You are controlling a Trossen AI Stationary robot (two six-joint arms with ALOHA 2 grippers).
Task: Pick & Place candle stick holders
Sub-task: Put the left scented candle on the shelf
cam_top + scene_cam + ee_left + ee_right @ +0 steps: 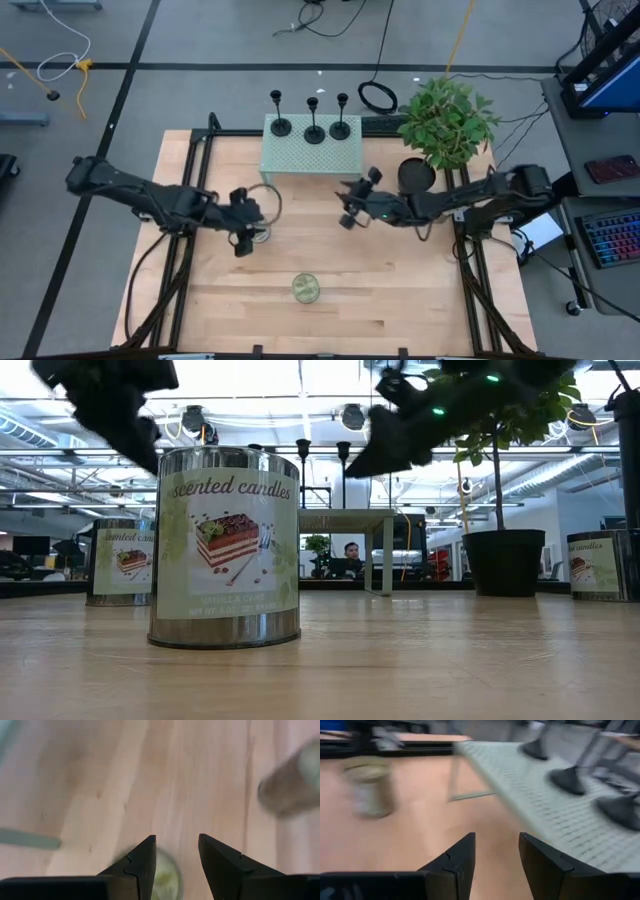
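- Three candle stick holders stand in a row along the far edge of the pale stand.
- Left tool open, empty, over a jar.
- Right tool open, empty, above bare surface near the stand's right edge.

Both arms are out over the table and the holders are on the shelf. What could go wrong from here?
1. The three candle stick holders stand close together on the perforated shelf; the open right gripper reaching for one may tip a neighbour.
2. The open left gripper hovers by a candle jar and might nudge it.
3. The plant crowds the right arm.
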